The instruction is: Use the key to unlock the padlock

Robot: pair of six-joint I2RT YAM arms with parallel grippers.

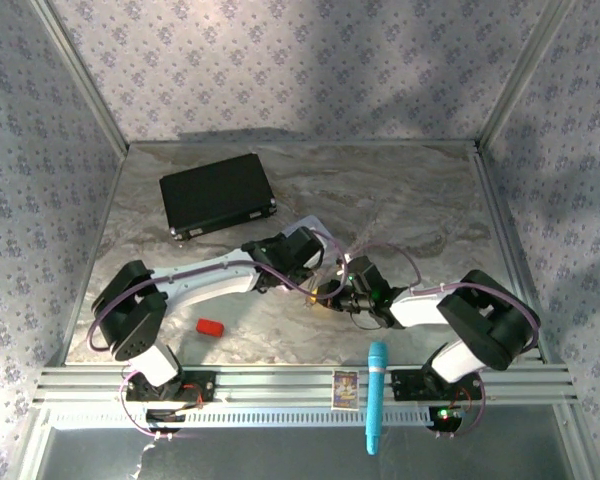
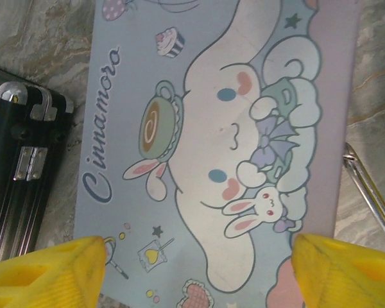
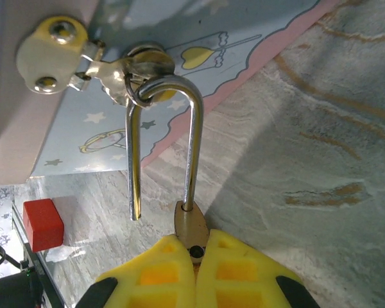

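Observation:
My right gripper [image 3: 196,273] is shut on the brass body of the padlock [image 3: 191,226], low over the table. The padlock's silver shackle [image 3: 194,141] is hooked through the ring of the metal latch [image 3: 54,48] on the pastel cartoon tin [image 2: 212,128]. One shackle leg sits in the body; the other ends free [image 3: 134,208] beside it. My left gripper [image 2: 199,260] is open, its yellow fingers [image 2: 58,269] spread wide over the tin's near end. From above, both grippers meet mid-table, right gripper [image 1: 338,292] beside the padlock [image 1: 317,296]. The key is out of view.
A black hard case [image 1: 217,195] lies at the back left, close beside the tin. A small red block [image 1: 210,327] sits near the front left. A blue tube-shaped object [image 1: 376,395] and a small card [image 1: 346,388] rest on the front rail.

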